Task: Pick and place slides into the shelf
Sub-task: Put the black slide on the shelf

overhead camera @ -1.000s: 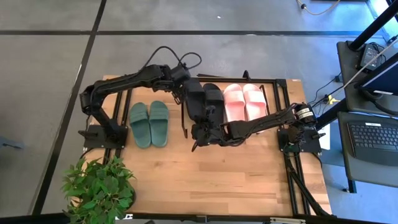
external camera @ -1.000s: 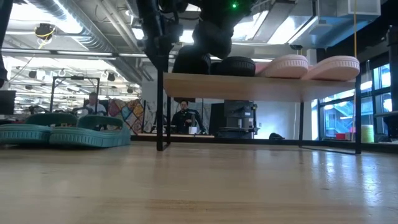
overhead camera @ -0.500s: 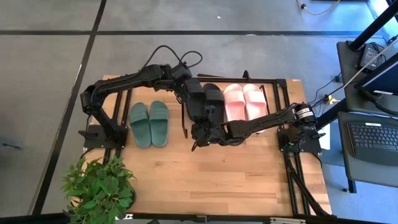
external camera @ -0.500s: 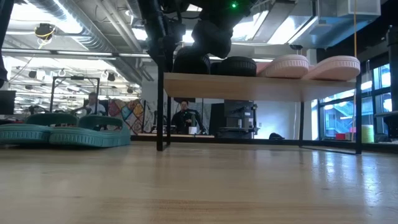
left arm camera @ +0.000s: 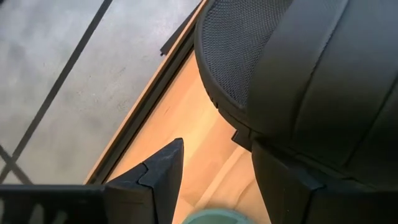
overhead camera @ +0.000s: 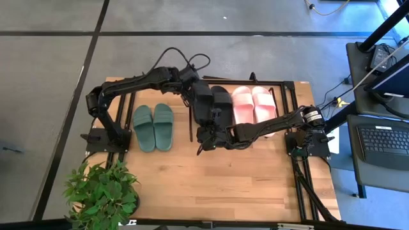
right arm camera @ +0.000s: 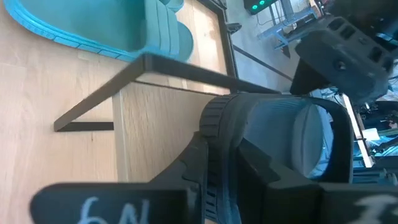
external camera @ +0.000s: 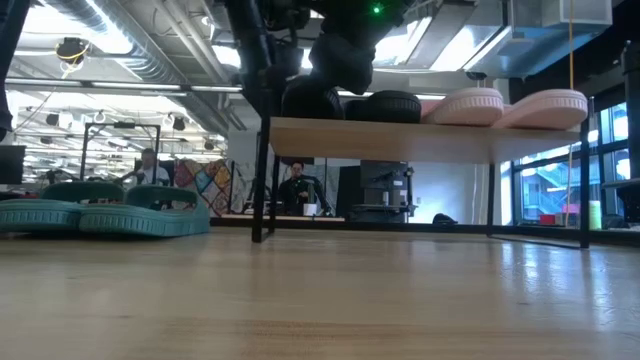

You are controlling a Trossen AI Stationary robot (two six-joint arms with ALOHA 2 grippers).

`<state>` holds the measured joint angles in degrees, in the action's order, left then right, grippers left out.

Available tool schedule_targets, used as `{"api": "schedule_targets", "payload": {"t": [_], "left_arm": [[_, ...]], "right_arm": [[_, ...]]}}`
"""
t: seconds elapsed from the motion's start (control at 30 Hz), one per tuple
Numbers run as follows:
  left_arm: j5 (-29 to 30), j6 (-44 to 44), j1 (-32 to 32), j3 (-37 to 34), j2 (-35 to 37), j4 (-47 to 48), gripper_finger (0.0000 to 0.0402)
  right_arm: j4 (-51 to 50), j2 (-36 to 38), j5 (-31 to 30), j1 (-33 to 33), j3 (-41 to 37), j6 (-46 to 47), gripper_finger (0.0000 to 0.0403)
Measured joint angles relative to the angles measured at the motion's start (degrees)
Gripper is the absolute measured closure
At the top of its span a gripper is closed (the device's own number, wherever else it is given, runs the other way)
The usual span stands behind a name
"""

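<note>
Near edge of table (overhead camera: 243, 185): bare wood, a potted plant (overhead camera: 102, 195) at the corner on the left arm's side. Nothing of the task here.

Mid table, right arm: right gripper (overhead camera: 206, 137) low at the front edge of the shelf (overhead camera: 291, 102), at the heel ends of the black slides (overhead camera: 214, 105). Right wrist view shows its fingers pressed on the sole edge of a black slide (right arm camera: 273, 155), jaws nearly together, pinching it. Judged to be steadying or nudging the pair into place.

Level with it, off the shelf: dark green slides (overhead camera: 153, 126) lie side by side on the bare wood beside the left arm's base, well apart from either gripper, untouched. Low view confirms them flat on the table (external camera: 100, 215), outside the rack's leg.

On the shelf: light pink slides (overhead camera: 251, 103) sit as a pair on the board, next to the black pair; low view has them resting on top (external camera: 505, 105). Judged placed and done.

Farther back: left gripper (overhead camera: 195, 89) reaches over the black pair from the far side. Left wrist view has one finger (left arm camera: 155, 174) standing clear and the mesh-textured black slide (left arm camera: 261, 56) against the other side; jaws part open, and whether they grip the slide or only straddle it I cannot tell.

Tally, as judged: pink in, black on the shelf but both arms at it, green not yet begun. Roughly two of three pairs
</note>
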<state>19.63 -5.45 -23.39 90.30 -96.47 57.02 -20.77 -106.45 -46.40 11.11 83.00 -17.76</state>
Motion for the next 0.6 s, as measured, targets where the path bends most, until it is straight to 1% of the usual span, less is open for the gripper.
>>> {"api": "schedule_targets", "payload": {"t": [0.17,0.6], "left_arm": [[-1.27,0.75,0.04,0.0,-0.32,-0.73,0.0217],[-1.75,1.61,0.49,0.0,-0.87,-1.8,0.0217]], "right_arm": [[-0.22,0.02,1.66,0.03,0.0,1.24,0.0351],[-1.49,0.11,4.33,-0.01,-0.02,4.07,0.0351]]}}
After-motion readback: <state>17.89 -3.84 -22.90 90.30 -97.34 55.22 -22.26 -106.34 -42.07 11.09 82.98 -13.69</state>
